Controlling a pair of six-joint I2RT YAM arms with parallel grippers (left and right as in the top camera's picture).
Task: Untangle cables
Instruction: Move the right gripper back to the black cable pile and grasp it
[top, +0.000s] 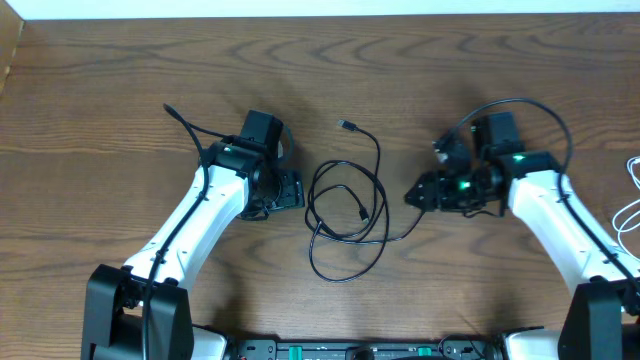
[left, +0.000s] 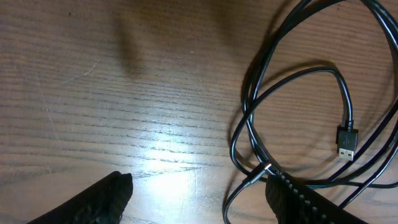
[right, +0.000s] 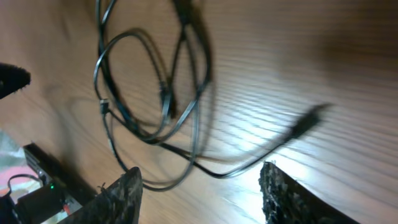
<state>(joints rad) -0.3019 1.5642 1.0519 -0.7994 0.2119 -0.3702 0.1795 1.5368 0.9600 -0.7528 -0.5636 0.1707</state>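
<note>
The black cable (top: 311, 205) lies in loose overlapping loops at the table's middle. One plug (top: 347, 125) points to the far side and another (top: 362, 213) lies inside the loops. The white cable (top: 630, 205) lies apart at the right edge. My left gripper (top: 296, 192) is open just left of the loops. In the left wrist view the gripper (left: 199, 182) is empty, with the black cable (left: 249, 93) against its right finger. My right gripper (top: 411, 195) is open just right of the loops. In the right wrist view a black strand (right: 200, 74) runs between its open fingers (right: 199, 179).
The wooden table (top: 120, 90) stretches around both arms. Thick black wires (top: 530, 105) loop over the right arm, and another (top: 185, 125) runs along the left arm. Dark equipment (top: 350, 350) lines the front edge.
</note>
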